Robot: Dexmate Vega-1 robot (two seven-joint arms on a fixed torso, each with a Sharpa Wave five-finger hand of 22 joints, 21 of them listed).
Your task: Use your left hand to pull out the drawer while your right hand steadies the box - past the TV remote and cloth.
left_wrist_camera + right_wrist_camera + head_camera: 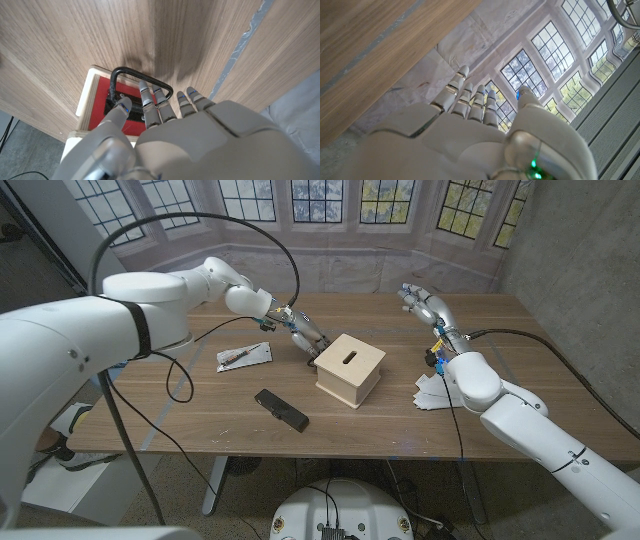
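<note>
One big risk: left hand (302, 335) fingers (146, 98) hooked on the drawer handle (142, 76), right hand (420, 302) up, spread and empty, well apart from the mid-desk (200, 405) box (350, 368) — so pulling now probably just drags it.

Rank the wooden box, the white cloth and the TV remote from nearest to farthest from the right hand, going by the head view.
1. White cloth: on the table's right side, under the right arm, closest to the right hand.
2. Wooden box: mid-table, to the hand's left.
3. TV remote: front-left of the box, farthest.
</note>
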